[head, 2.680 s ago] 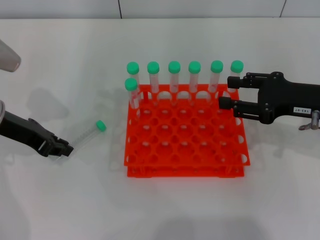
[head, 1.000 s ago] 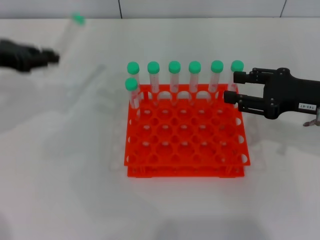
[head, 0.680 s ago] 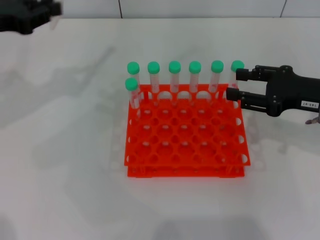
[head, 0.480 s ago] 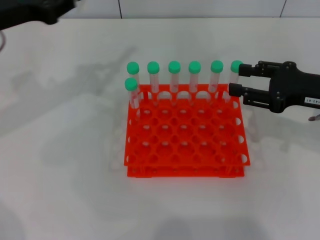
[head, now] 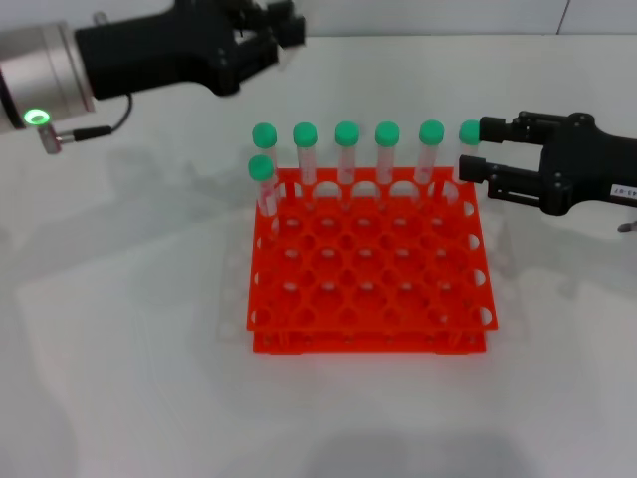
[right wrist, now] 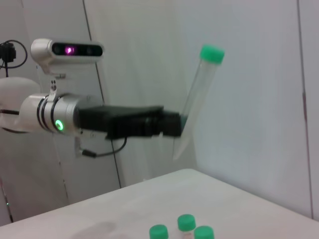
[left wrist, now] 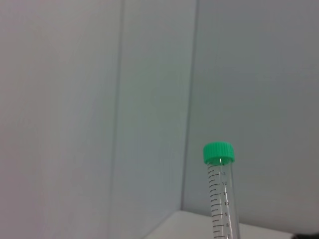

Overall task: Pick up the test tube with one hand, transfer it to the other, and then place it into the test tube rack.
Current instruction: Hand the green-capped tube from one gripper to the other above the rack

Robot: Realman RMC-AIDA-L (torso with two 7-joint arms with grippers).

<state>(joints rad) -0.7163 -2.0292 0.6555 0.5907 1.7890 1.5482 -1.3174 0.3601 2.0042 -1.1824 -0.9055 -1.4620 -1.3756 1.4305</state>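
The test tube rack [head: 368, 261] sits nearest, seven capped tubes along its far edge. At its far right corner the right gripper [head: 485, 161] waits, fingers parted and empty. Farther off, high at left, the left gripper [head: 277, 35] is clamped on the test tube [right wrist: 196, 101], cap up. It should approach slowly and present the mid-barrel squarely.

I am working over a white table [head: 119, 329] that is catching soft shadows, and pale wall panels [left wrist: 149, 99] with thin vertical seams are standing behind it, meeting its far edge
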